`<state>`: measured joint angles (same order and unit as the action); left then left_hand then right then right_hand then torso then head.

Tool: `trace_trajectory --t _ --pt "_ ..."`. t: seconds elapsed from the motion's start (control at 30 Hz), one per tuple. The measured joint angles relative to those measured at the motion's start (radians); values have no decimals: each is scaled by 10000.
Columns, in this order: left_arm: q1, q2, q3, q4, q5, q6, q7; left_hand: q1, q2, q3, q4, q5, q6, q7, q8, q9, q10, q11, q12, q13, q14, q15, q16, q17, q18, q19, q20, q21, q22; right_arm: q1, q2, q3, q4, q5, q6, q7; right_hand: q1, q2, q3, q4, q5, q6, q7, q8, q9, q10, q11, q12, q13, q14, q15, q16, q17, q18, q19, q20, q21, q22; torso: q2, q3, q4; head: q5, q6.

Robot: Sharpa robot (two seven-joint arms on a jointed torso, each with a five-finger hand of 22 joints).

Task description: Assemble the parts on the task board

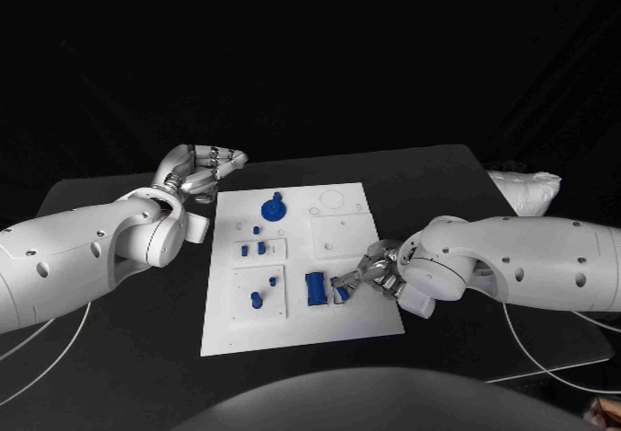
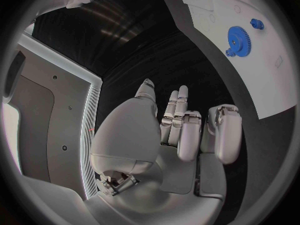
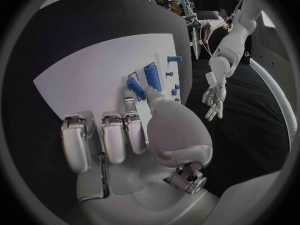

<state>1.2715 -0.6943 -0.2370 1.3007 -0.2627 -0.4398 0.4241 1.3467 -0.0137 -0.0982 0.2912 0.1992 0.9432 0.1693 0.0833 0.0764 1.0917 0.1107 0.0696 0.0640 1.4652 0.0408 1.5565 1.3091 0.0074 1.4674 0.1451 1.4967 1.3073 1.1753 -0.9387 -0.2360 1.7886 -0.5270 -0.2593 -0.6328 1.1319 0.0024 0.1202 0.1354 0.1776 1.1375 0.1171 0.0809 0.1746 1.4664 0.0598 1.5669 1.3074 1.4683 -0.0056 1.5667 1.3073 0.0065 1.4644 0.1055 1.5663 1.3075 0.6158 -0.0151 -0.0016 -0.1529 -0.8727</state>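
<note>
Black cloth covers the table (image 1: 117, 359) from my head camera, with darkness behind it and the white task board (image 1: 292, 332) lying in the middle, its long axis running away from me. A white crumpled bag (image 1: 528, 190) sits at the table's far right corner. My left hand (image 1: 201, 168) hovers off the board's far left corner, fingers loosely curled and holding nothing. My right hand (image 1: 372, 272) reaches in over the board's right edge, fingertips on a small blue part (image 1: 343, 292) just beside a larger blue block (image 1: 315, 287) whose long axis runs along the board's length. A blue gear (image 1: 273, 209) lies flat near the far end, and small blue pegs (image 1: 260, 246) stand in the middle left. Black tabletop shows as a band beside the board in the left wrist camera, with the board's corner (image 2: 275, 85) and the gear (image 2: 238, 38) beyond my left hand (image 2: 181, 130), two of whose fingers are extended and the other two folded, slightly apart and free. Dark table surrounds the white board (image 3: 94, 70) in the right wrist camera; my right hand (image 3: 150, 130) pinches the short blue part (image 3: 135, 88) with thumb and a finger, the part lying tilted on the board beside the upright-looking long block (image 3: 152, 76), while my other fingers stay curled back.
</note>
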Motion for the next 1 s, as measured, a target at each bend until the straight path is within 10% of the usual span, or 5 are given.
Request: trace_trajectory --t 1.0 --pt "0 67 0 -67 -1 36 -14 32 31 2 -1 0 0 0 0 0 0 0 0 0 0 0 0 0 0 0 0 0 0 -26 -134 0 313 -123 -62 -56 1 0 -34 33 0 228 -116 83 51 16 -88 0 0 0 0 0 -1 0 0 0 0 -2 6 -3 1 35 0"
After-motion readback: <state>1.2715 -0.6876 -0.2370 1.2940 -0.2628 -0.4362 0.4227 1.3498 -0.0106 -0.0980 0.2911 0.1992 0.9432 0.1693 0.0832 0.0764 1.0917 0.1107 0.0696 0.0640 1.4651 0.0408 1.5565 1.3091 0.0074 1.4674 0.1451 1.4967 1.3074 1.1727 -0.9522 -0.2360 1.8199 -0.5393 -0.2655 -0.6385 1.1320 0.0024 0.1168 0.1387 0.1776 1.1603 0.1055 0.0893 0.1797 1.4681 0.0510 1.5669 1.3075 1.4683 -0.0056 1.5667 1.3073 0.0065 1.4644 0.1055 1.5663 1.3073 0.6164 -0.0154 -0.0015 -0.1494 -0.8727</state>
